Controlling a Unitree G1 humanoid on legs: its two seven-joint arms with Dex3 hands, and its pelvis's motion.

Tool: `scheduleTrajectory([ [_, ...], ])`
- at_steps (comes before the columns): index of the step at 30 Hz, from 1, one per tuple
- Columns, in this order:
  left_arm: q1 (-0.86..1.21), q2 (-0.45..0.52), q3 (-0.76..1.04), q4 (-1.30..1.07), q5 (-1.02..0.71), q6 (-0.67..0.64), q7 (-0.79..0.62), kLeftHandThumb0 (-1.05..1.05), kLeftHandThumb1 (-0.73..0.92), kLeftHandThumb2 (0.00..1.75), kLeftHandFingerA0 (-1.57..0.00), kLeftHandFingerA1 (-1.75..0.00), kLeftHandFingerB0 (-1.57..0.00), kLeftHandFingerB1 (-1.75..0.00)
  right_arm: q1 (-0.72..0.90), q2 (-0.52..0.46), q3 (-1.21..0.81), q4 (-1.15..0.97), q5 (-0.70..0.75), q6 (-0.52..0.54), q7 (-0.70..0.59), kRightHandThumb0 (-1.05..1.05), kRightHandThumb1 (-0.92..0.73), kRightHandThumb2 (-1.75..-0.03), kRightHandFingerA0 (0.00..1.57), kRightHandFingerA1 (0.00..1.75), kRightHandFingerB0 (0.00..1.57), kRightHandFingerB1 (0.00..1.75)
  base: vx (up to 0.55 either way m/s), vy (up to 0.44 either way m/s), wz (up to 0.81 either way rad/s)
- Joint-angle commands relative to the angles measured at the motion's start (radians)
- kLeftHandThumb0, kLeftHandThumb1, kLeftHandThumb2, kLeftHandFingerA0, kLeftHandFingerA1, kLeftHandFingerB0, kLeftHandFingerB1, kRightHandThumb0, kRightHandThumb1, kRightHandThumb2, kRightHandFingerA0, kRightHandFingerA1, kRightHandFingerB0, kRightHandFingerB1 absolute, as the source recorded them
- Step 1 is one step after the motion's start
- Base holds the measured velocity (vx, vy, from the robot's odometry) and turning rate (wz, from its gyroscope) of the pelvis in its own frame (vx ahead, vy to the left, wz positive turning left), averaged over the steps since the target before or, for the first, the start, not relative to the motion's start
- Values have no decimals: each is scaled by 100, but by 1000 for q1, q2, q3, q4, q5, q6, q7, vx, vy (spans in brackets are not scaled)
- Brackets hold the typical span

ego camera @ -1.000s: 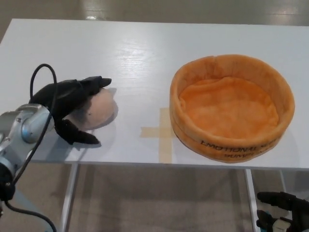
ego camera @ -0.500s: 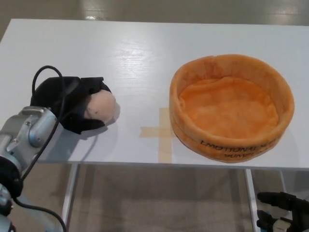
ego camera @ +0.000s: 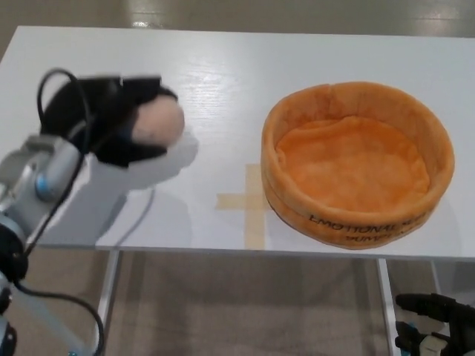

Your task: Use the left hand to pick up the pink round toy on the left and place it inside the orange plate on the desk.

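Observation:
The pink round toy hangs above the left part of the white desk, held in my left hand, which is shut on it with black fingers wrapped over its top and left side. Its shadow falls on the desk below. The orange plate, a soft round basket with a raised rim and black lettering on its front, sits on the right half of the desk with nothing in it. My right hand shows low at the bottom right, below the desk's edge; its fingers are unclear.
A cross of tan tape marks the desk between the toy and the plate. The desk's front edge runs across the lower picture, with metal legs and floor beneath. A black cable loops off my left wrist.
My left hand closed round the pink toy and has lifted it off the desk, upward and slightly right. The plate and right hand have stayed put.

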Motion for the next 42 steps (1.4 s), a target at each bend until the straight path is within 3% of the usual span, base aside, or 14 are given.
scheduleTrajectory([
  [1, -96, 35, 68, -85, -8, -65, 13, -32, 78, 64, -74, -168, -78, -52, 0, -2, -1, 8, -2, 11, -8, -20, -59, -57, 82, 62, 70, 51, 0, 0, 0],
  [5, -141, 16, 84, -121, -15, -43, -44, -35, 75, 66, -76, -164, -83, -73, 8, -6, 2, 6, -3, 14, -3, -20, -60, -57, 80, 61, 69, 51, 0, 0, 0],
  [6, -155, -4, 81, -136, -16, -29, -63, -29, 72, 60, -70, -167, -67, -121, 13, -7, 2, 6, -4, 9, -1, -20, -60, -57, 81, 63, 69, 52, 0, 0, 0],
  [11, -191, -65, 69, -162, -17, -6, -116, -39, 56, 86, -101, -136, -67, -116, 24, -6, 2, 7, -3, 1, 1, -19, -59, -57, 82, 63, 69, 52, 0, 0, 0],
  [12, -205, -90, 55, -165, -5, -1, -118, -30, 69, 63, -75, -162, -84, -60, 28, -3, 1, 7, -1, 0, 0, -21, -58, -57, 83, 64, 70, 51, 0, 0, 0],
  [15, -230, -140, 27, -173, 31, 12, -118, -29, 68, 60, -79, -160, -87, -69, 38, 1, -1, 5, 2, -8, 2, -21, -58, -57, 83, 65, 71, 52, 0, 0, 0],
  [16, -238, -165, 12, -167, 42, 14, -111, -41, 61, 67, -83, -153, -79, -108, 38, 2, 0, 5, 1, -8, 0, -20, -59, -57, 83, 64, 71, 52, 0, 0, 0],
  [32, -292, -398, -131, -139, 130, 72, -105, -23, 65, 62, -83, -158, -87, -88, 14, 5, 2, 5, -1, 9, 1, -21, -59, -57, 83, 63, 70, 51, 0, 0, 0],
  [33, -284, -410, -128, -138, 110, 83, -142, -22, 58, 58, -82, -146, -72, -47, 15, 6, 1, 5, 0, 5, 2, -21, -59, -57, 82, 64, 70, 52, 0, 0, 0],
  [35, -273, -427, -123, -137, 79, 97, -197, -22, 58, 58, -82, -146, -72, -47, 18, 6, 0, 4, 2, -1, 5, -21, -59, -57, 82, 64, 70, 52, 0, 0, 0],
  [36, -284, -418, -146, -125, 89, 106, -273, -36, 61, 59, -51, -43, -37, -33, 14, 4, 2, 5, -1, 1, 2, -21, -59, -57, 82, 63, 70, 51, 0, 0, 0],
  [37, -287, -415, -152, -122, 92, 108, -295, -36, 61, 59, -51, -43, -37, -33, 13, 4, 3, 5, -2, 2, 1, -21, -59, -57, 82, 63, 70, 51, 0, 0, 0],
  [38, -289, -412, -162, -122, 97, 132, -344, -66, 47, 75, -5, -31, -10, -35, 11, 4, 3, 5, -2, 6, 0, -22, -59, -57, 82, 62, 70, 51, 0, 0, 0],
  [42, -282, -416, -188, -127, 110, 212, -444, -88, 49, 91, 0, 0, 0, -7, 8, 3, -3, 5, 5, 8, 8, -20, -60, -57, 80, 60, 68, 51, 0, 0, 0],
])
